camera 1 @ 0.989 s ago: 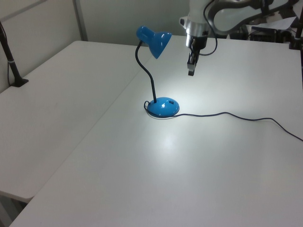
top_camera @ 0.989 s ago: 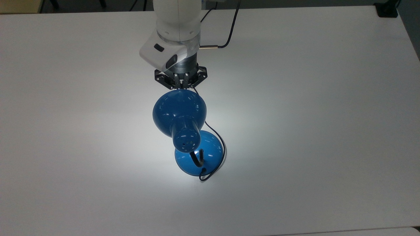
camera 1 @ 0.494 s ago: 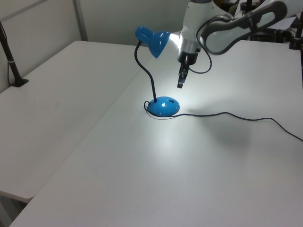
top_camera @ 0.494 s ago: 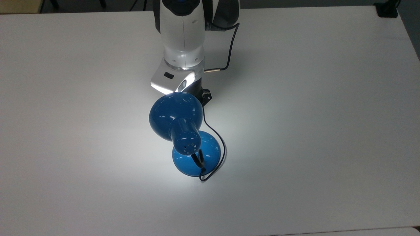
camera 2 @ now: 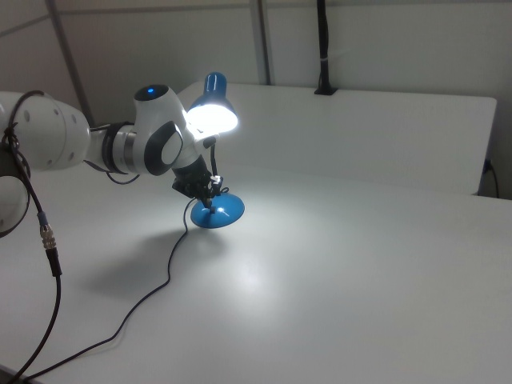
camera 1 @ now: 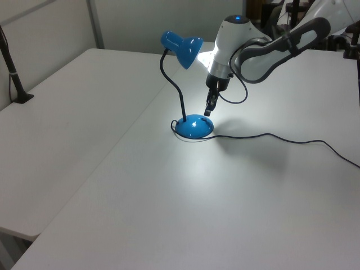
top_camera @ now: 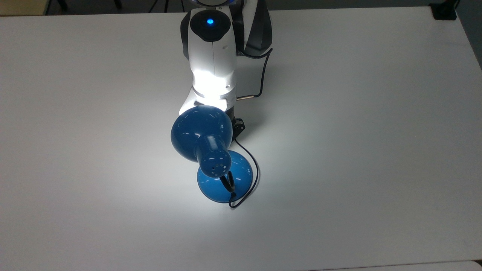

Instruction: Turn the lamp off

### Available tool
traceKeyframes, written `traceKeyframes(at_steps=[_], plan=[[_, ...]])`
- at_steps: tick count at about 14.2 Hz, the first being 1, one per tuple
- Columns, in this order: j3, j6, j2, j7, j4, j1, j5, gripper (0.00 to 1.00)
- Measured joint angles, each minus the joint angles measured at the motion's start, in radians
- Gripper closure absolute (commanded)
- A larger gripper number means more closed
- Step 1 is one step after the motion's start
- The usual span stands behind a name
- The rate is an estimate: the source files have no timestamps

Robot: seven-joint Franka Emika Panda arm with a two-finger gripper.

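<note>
- My gripper (camera 1: 208,111) is pointing down right over the lamp's (camera 1: 185,84) round blue base (camera 1: 194,126), tips at or just above its top. Honestly can't tell if they're touching it.
- The fingers look pressed together into one narrow dark tip in the left view, so I'd call them closed, with nothing held.
- From the right view, the gripper (camera 2: 210,195) is tucked under the glowing shade (camera 2: 213,112), right next to the black bendy neck (camera 2: 214,160).
- The lamp is on: the shade is bright and there's a pool of light on the white table (top_camera: 357,131) around the base.
- In the top view, the shade (top_camera: 201,137) covers most of my wrist, with the base (top_camera: 226,180) peeking out below it.
- The lamp sits about mid-table. Its thin black cord (camera 1: 281,138) loops around the base and trails off toward the left view's right.
- My white arm (top_camera: 212,56) reaches in from the top view's upper edge, with a blue light lit on it.
</note>
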State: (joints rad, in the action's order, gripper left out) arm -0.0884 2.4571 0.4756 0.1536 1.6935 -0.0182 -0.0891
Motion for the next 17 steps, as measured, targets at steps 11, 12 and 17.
traceKeyframes(at_steps=[11,12,17], plan=[[0.000,0.050,0.027,0.001,0.013,0.002,0.000,1.00],[0.000,0.050,0.027,0.001,0.016,0.002,0.000,1.00],[0.000,0.030,0.001,0.001,0.081,0.002,0.000,1.00]])
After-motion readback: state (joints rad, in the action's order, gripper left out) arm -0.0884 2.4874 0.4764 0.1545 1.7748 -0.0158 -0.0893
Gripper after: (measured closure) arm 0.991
